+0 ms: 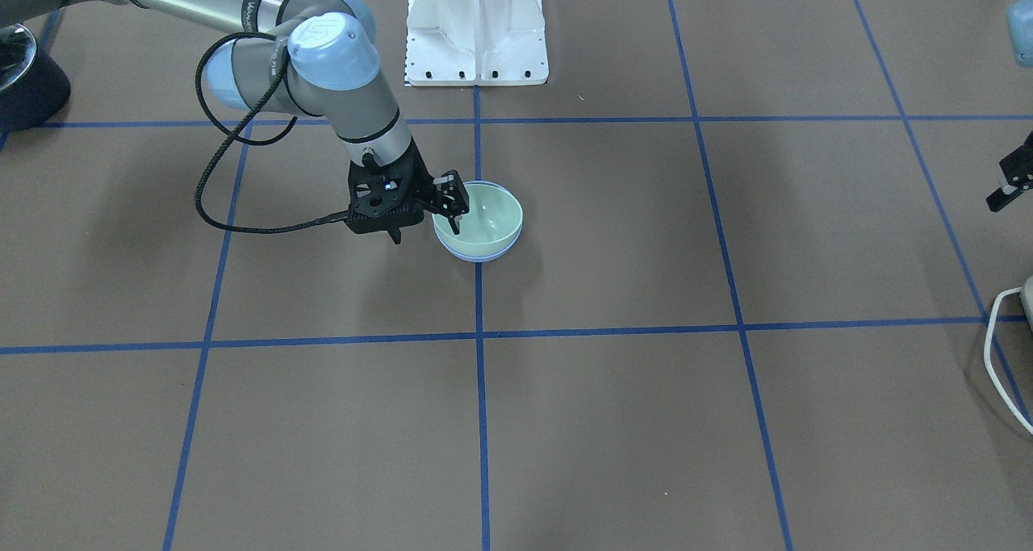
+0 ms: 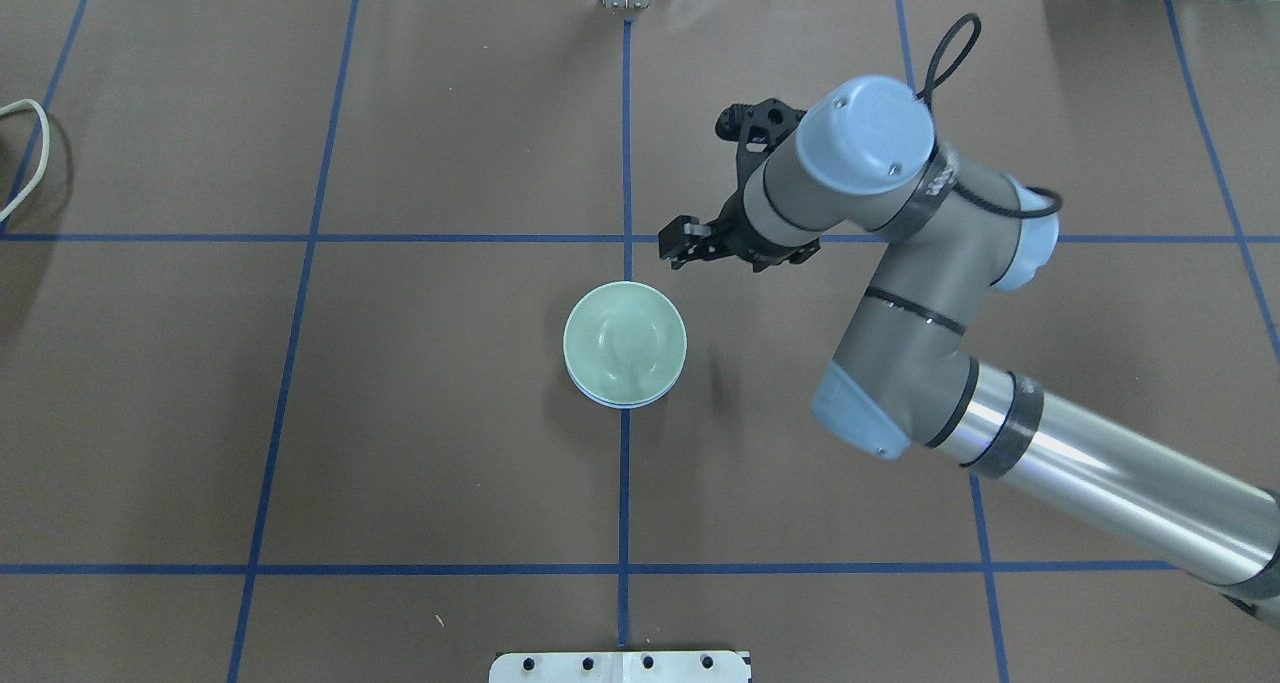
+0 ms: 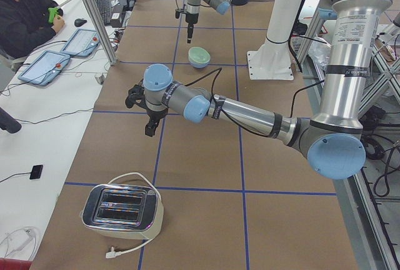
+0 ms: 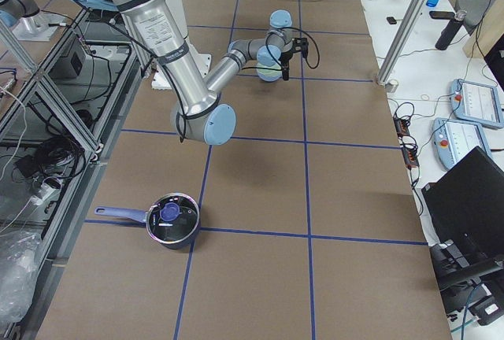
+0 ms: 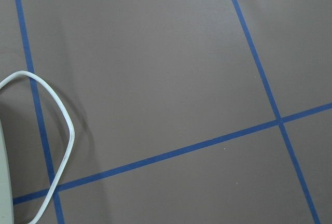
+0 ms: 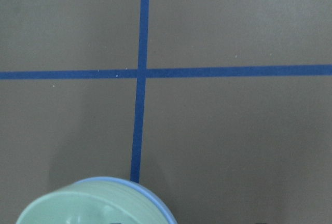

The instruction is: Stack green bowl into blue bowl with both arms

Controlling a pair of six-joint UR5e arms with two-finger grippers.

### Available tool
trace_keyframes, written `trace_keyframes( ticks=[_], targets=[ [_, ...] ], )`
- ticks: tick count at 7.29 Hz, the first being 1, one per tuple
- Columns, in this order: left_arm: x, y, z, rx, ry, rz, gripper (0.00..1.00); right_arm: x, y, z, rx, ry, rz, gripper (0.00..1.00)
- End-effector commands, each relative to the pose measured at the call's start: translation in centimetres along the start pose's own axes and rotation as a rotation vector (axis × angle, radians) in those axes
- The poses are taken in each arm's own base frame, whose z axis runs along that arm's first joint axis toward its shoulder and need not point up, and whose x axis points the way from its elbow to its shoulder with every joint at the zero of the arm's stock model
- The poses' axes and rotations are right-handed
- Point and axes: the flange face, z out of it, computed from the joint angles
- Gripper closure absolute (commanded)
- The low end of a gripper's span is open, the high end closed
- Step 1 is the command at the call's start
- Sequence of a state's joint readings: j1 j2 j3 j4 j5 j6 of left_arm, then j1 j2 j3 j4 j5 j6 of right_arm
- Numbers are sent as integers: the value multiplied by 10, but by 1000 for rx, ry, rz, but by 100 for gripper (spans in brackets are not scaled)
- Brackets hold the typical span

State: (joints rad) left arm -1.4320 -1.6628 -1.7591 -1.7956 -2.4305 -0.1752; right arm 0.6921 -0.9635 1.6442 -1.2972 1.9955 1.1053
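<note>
- The green bowl [image 2: 625, 338] is sitting nested inside the blue bowl [image 6: 154, 199], near the middle of the table [image 2: 400, 413] over a tape line. Only a thin blue edge is showing around it, so the stacking is looking done. The main danger now is disturbing it.
- The right gripper [image 2: 682, 244] is hovering above the stack, just off one side of the rim. Its jaws appear to be standing apart and gripping nothing. If the arm is pulling away low or sideways rather than upward, a fingertip is risking a catch on the green rim, tipping or dragging both bowls.
- More of the blue edge is showing on one side, so the green bowl may be sitting slightly off-centre. Being smooth, glossy plastic, the pair is likely sliding easily under any nudge.
- The left gripper [image 3: 150, 127] is hanging well apart from the bowls, toward the table end with the toaster [image 3: 122, 210]. I cannot tell whether its jaws are open or closed.
- A white cable [image 5: 65, 130] is lying in the left wrist camera's view, so a low sweep there is risking a snag.
</note>
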Motion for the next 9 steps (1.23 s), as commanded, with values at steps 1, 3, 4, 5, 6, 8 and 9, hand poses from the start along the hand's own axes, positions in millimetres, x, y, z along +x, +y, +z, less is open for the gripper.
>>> trace_keyframes(
  ticks=[1, 3, 4, 5, 6, 8, 9],
  targets=[
    [-15, 7, -7, 4, -11, 9, 2, 92, -57, -50, 10, 18, -92, 0],
    [-45, 14, -14, 4, -32, 23, 2, 224, -111, -114, -30, 37, -147, 0],
    [-64, 19, -20, -13, -41, 29, 2, 281, -125, -147, -30, 90, -150, 0],
    [-77, 26, -23, -41, -28, 94, 2, 343, -125, -175, -26, 122, -158, 0],
    [-108, 37, -26, -49, -34, 103, 2, 394, -117, -193, -27, 144, -180, 0],
    [-129, 45, -32, -49, -52, 50, 2, 481, -86, -227, -24, 134, -136, 0],
    [-141, 44, -25, -62, -52, 26, 2, 512, -68, -233, -33, 146, -104, 0]
  ],
)
